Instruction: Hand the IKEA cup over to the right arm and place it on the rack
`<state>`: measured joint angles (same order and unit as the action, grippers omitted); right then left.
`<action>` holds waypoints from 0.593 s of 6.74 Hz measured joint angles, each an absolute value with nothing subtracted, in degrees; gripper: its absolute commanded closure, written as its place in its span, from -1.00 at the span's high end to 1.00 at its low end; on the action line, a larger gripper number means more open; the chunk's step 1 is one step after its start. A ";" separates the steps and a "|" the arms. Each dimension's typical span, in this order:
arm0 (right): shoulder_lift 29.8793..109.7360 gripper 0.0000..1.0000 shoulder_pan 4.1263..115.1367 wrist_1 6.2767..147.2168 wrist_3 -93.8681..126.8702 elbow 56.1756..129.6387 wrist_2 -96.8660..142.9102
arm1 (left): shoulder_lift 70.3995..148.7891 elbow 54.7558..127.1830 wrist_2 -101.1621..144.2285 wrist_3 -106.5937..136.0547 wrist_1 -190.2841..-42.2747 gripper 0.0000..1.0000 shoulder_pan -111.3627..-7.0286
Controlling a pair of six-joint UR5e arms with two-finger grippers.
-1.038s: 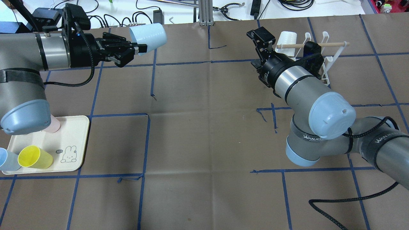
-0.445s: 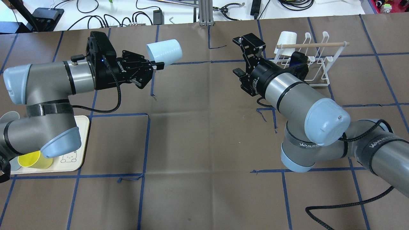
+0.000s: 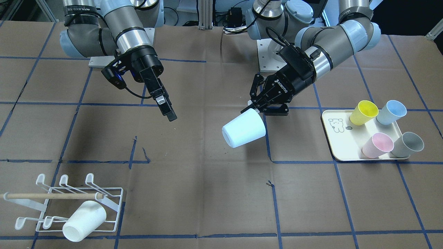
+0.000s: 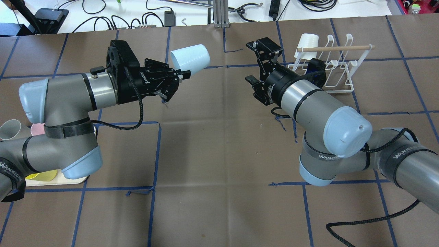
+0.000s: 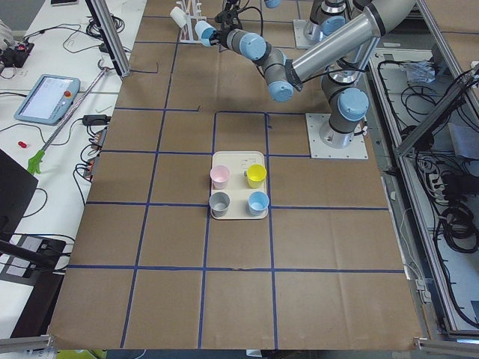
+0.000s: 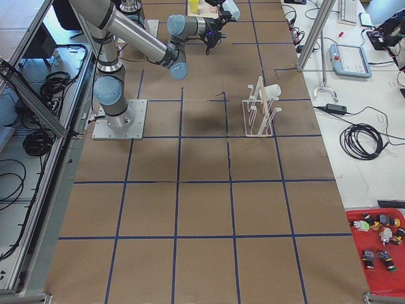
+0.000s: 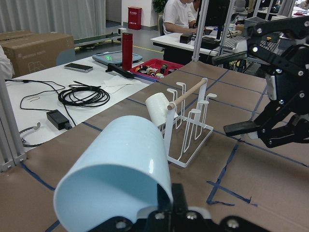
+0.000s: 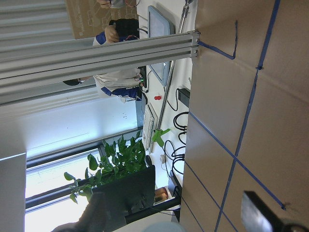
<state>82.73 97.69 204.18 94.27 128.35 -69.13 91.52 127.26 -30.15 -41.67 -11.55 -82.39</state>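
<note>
The pale-blue IKEA cup (image 4: 190,59) hangs above the table, lying on its side, with my left gripper (image 4: 181,73) shut on its rim. In the front-facing view the cup (image 3: 244,129) points its base away from the gripper. My right gripper (image 4: 250,62) is open and faces the cup from a short gap to its right, touching nothing. The left wrist view shows the cup (image 7: 120,169) close up and the right gripper (image 7: 236,92) with its jaws spread. The white wire rack (image 4: 337,73) stands just behind the right arm (image 4: 308,99).
A white cup (image 3: 84,221) hangs on the rack (image 3: 104,193) under the wooden dowel (image 3: 52,196). The cream tray (image 3: 341,145) by the left arm's base holds yellow (image 3: 363,112), blue (image 3: 391,112), pink (image 3: 377,145) and grey (image 3: 408,144) cups. Cables lie beyond the table's far edge.
My left arm has carried the cup to the right, toward the table's middle. The right gripper has swung left, away from the rack and toward the cup.
</note>
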 measured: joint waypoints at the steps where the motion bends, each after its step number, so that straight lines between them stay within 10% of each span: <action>1: 82.73 0.94 98.59 204.08 94.51 128.29 -69.35 | 91.35 128.01 -30.28 -40.11 -9.40 -0.97 -83.31; 4: 82.97 0.85 100.49 204.04 96.03 128.17 -69.68 | 91.09 128.56 -30.41 -37.24 -6.86 -0.97 -83.86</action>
<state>82.97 100.49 204.04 96.03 128.17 -69.68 91.09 128.56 -30.41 -37.24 -6.86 -83.86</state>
